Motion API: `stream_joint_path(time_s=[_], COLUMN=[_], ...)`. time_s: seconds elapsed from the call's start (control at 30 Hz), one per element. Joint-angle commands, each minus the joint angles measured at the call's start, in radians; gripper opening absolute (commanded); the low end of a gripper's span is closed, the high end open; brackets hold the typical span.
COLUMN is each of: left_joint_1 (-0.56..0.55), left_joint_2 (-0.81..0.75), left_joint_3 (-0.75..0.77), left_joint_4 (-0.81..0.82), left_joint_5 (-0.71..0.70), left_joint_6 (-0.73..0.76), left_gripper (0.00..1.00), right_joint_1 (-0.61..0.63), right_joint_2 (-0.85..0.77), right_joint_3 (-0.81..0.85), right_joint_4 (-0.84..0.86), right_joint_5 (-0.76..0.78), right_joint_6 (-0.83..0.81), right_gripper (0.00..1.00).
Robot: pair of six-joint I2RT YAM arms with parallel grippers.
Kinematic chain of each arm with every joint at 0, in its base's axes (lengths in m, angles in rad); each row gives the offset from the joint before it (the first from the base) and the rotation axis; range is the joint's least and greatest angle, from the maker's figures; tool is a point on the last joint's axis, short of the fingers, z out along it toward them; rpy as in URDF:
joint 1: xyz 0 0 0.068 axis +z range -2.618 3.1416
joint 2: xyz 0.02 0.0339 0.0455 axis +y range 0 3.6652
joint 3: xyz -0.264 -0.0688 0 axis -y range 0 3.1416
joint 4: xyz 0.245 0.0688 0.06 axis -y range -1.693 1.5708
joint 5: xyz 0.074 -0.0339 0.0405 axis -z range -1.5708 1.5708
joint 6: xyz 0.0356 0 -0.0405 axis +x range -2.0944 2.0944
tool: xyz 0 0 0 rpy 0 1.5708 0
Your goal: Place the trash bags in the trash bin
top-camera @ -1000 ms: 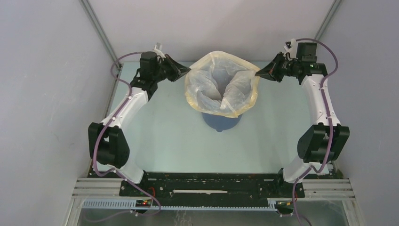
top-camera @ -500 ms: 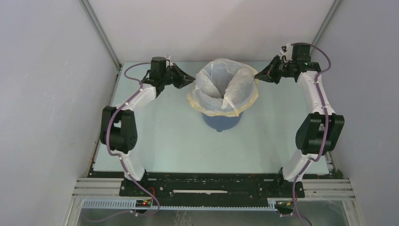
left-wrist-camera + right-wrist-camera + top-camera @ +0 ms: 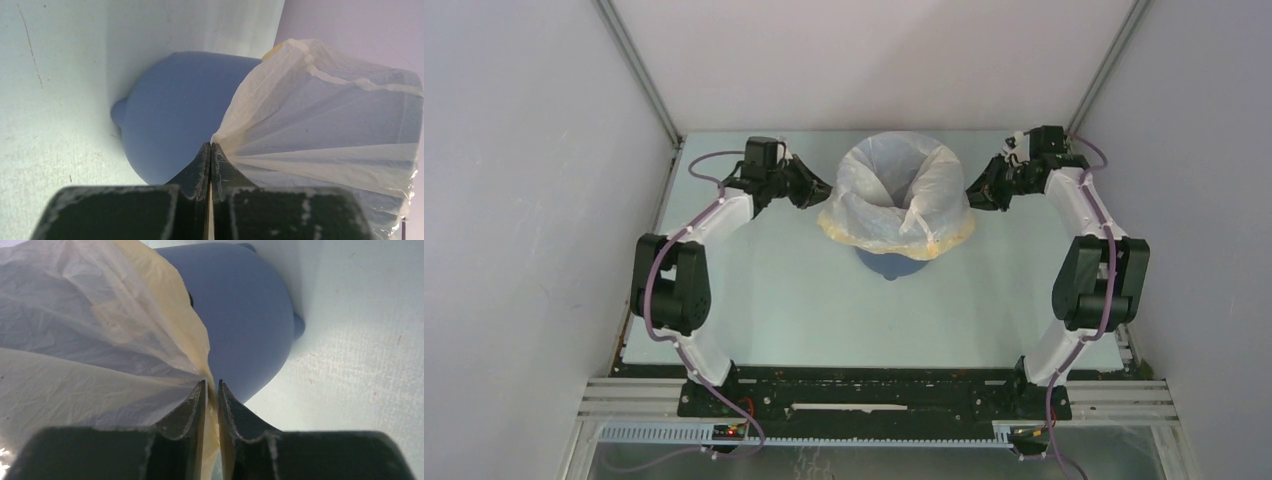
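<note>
Rim of the trash bag [image 3: 896,195] now drawn lower around the trash bin [image 3: 894,266].
I've dropped both arms: left gripper [image 3: 822,190] at 9 o'clock, right gripper [image 3: 972,191] at 3, the left shut on it, the right slightly open around it.

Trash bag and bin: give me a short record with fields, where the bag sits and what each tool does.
bag: trash bag open, spread over the bin's top
bin: trash bin standing on the table, only its lower part showing
left tool: left tool shut on the bag's rim
right tool: right tool slightly open around the rim on the opposite side
</note>
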Motion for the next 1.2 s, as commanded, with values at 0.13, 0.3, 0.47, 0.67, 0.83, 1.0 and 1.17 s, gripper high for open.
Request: stream_joint_path(time_s=[0.13, 0.3, 0.47, 0.67, 0.83, 1.0, 1.17], left_joint_1=[0.047, 0.095, 0.126, 0.095, 0.033, -0.023, -0.037], left_joint_2=[-0.176, -0.328, -0.454, -0.495, -0.459, -0.39, -0.328], left_joint_3=[-0.009, -0.094, -0.244, -0.459, -0.582, -0.589, -0.585], left_joint_4=[-0.066, -0.07, -0.028, 0.252, 0.567, 0.638, 0.71], left_joint_5=[0.05, 0.044, 0.053, 0.134, 0.136, 0.12, 0.119], left_joint_6=[0.019, -0.005, -0.04, -0.239, -0.449, -0.487, -0.518], left_gripper=[0.34, 0.68, 0.85, 0.87, 0.85, 0.7, 0.41], right_joint_1=[-0.072, -0.131, -0.177, -0.13, -0.132, -0.113, -0.079], right_joint_2=[-0.149, -0.278, -0.423, -0.485, -0.53, -0.488, -0.457], right_joint_3=[0.062, -0.035, -0.154, -0.329, -0.501, -0.544, -0.544], right_joint_4=[-0.039, -0.069, -0.031, 0.143, 0.46, 0.571, 0.579], right_joint_5=[-0.112, -0.125, -0.153, -0.254, -0.324, -0.336, -0.308], right_joint_6=[0.067, 0.099, 0.121, 0.237, 0.431, 0.482, 0.476], right_gripper=[0.47, 0.65, 0.81, 0.83, 0.74, 0.6, 0.25])
